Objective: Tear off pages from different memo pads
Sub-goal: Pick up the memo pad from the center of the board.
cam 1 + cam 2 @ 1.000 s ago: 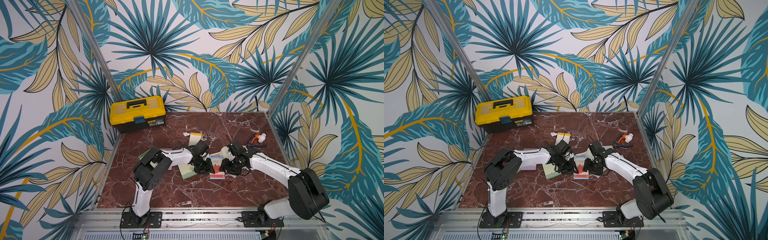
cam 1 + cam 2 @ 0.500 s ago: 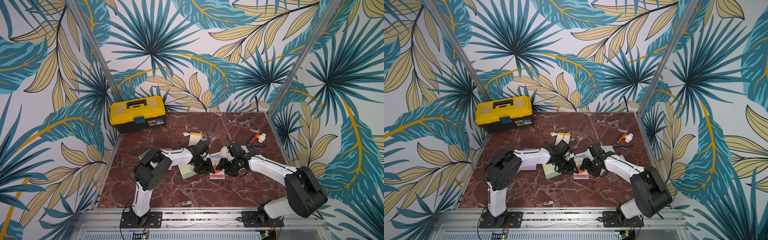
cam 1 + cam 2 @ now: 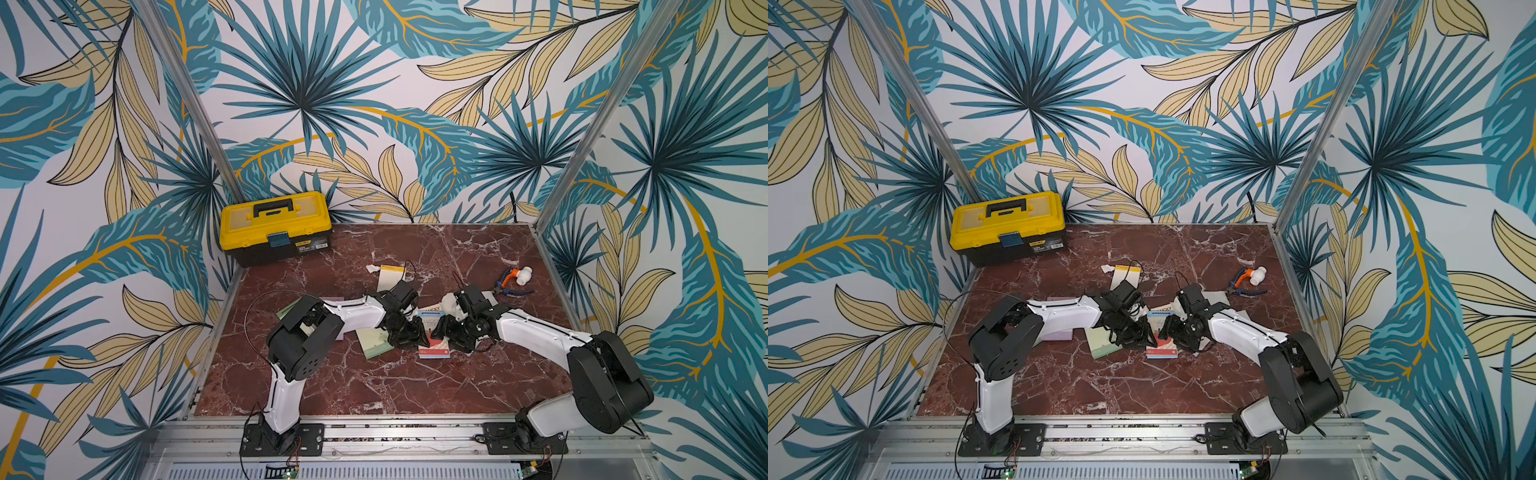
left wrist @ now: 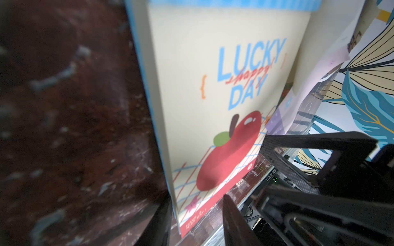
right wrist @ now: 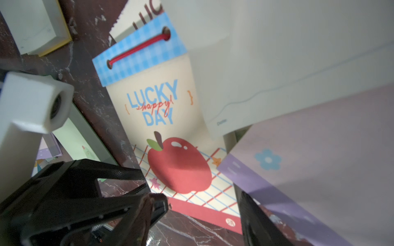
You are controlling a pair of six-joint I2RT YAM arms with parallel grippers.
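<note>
After creeping closer over the last second, straddles the edge of the apple memo pad (image 5: pixel 166 127) with the right hand (image 5: pixel 202 204) spread apart, brackets its corner with the left hand (image 4: pixel 195 198), clamp unclear, poised for a tear-off.

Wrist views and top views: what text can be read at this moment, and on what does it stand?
"LUCKY happy DAY": apple pad cover, in both wrist views.
"LUC", cut off: pad behind it.
Print on the apple pad's red strip: blurred.
Small word on white sheet: blurred.
toolbox label: too small.
</note>
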